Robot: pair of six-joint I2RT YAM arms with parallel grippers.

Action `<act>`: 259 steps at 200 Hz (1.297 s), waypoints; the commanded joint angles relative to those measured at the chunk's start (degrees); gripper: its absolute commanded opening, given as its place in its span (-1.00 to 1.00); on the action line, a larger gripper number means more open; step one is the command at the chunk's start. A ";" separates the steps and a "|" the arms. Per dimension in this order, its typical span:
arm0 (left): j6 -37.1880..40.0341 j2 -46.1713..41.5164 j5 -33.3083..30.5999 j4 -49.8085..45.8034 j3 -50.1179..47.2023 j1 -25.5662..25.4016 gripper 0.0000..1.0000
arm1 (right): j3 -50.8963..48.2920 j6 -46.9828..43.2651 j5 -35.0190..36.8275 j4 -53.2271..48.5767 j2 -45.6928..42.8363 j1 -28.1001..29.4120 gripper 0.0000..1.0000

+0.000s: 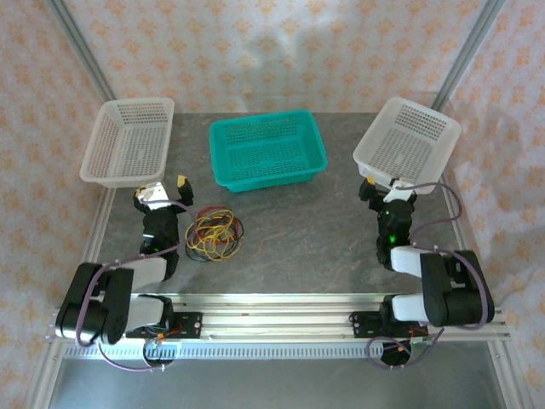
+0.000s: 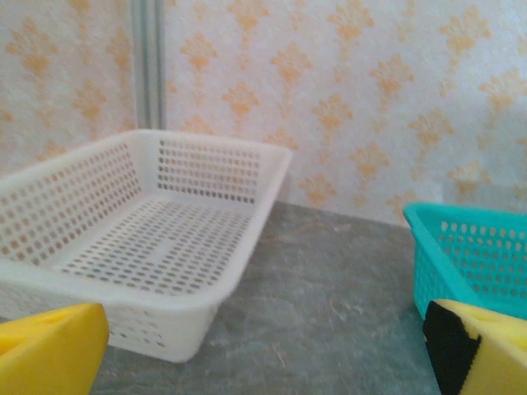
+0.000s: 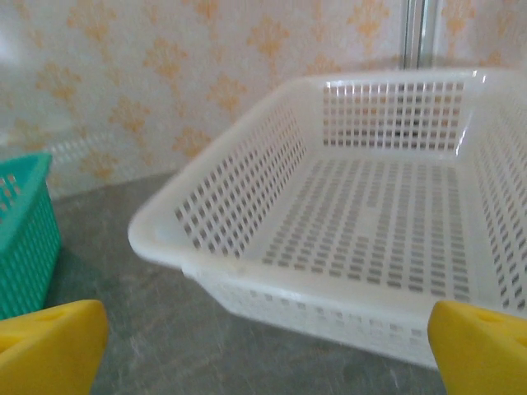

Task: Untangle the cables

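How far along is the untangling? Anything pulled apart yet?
Done: nothing yet; the cables lie in one yellow, red and black knot on the table, and the left white basket, teal basket and right white basket are empty. In hand: nothing; the left claw and right claw both stand open, apart from the knot. Left: all the separating.

Left end effector fingers stand wide apart, nothing between them. White basket sits on the table by its far edge. Teal basket sits apart, right.
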 commanded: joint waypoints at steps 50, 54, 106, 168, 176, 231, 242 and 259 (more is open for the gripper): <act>-19.42 -11.00 -8.97 -35.59 11.49 -2.43 0.99 | 15.30 12.71 4.68 -35.07 -4.98 0.99 0.99; -21.30 -10.79 -9.42 -39.57 12.96 -2.44 0.99 | 16.11 13.94 4.51 -36.91 -5.18 0.99 0.99; -30.93 -9.69 -4.95 -64.34 21.98 -2.63 0.98 | 22.29 23.11 -2.99 -51.93 -6.76 0.98 0.99; -32.22 -8.03 1.68 -83.23 27.36 -5.56 0.99 | 29.34 22.50 -6.49 -61.79 -5.93 14.13 0.99; -31.76 -8.12 3.37 -83.24 26.94 -5.96 0.98 | 29.85 22.24 -6.40 -62.10 -5.69 16.84 0.99; -27.96 -4.98 15.19 -77.85 23.21 -6.04 0.98 | 34.33 23.89 -5.54 -58.59 -2.78 34.26 0.99; -28.44 -3.39 14.13 -78.05 23.17 -6.06 0.99 | 36.22 23.56 -4.23 -57.89 -1.39 37.91 0.99; -29.09 -1.79 13.54 -77.39 22.79 -5.99 0.99 | 38.45 22.43 -3.00 -56.60 0.34 41.70 0.99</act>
